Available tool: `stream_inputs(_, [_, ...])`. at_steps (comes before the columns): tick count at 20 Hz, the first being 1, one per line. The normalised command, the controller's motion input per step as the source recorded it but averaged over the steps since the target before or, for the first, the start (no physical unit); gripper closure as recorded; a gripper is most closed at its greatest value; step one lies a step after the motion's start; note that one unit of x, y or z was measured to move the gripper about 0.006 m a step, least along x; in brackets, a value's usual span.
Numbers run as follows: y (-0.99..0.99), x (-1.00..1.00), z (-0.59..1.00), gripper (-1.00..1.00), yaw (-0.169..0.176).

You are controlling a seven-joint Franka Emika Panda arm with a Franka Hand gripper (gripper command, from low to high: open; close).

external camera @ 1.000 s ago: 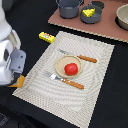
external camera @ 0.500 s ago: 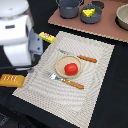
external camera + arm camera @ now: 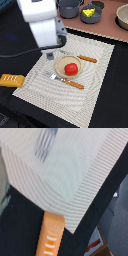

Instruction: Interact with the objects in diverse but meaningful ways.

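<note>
Tomato (image 3: pixel 71 69) sits on the plate (image 3: pixel 61 63); whether the end effector is open can't be told.

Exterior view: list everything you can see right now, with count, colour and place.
placemat: one, pale striped, centre of the dark table
plate: one, beige, on the placemat
tomato: one, red, on the plate
fork: one, wooden handle, beside the plate
knife: one, wooden handle, on the plate's other side
bread loaf: one, orange, off the placemat at the exterior view's left
pots: two, grey, far edge
cheese wedge: one, yellow, inside one pot
robot arm: white, above the placemat; grey pincer visible under it
</note>
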Motion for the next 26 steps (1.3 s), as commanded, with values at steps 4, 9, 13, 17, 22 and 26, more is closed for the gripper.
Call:
stream_inputs(4, [0.04, 0.96, 0.03, -1.00, -0.036])
stream_inputs(9, [0.04, 0.92, 0.00, -1.00, -0.041])
stream_inputs(13, [0.07, 0.89, -0.01, -1.00, -0.040])
stream_inputs(17, [0.15, 0.91, 0.00, -1.00, -0.039])
stream_inputs(22, [0.07, 0.45, -0.11, -1.00, -0.014])
stream_inputs(26, [0.02, 0.20, -0.18, -1.00, -0.004])
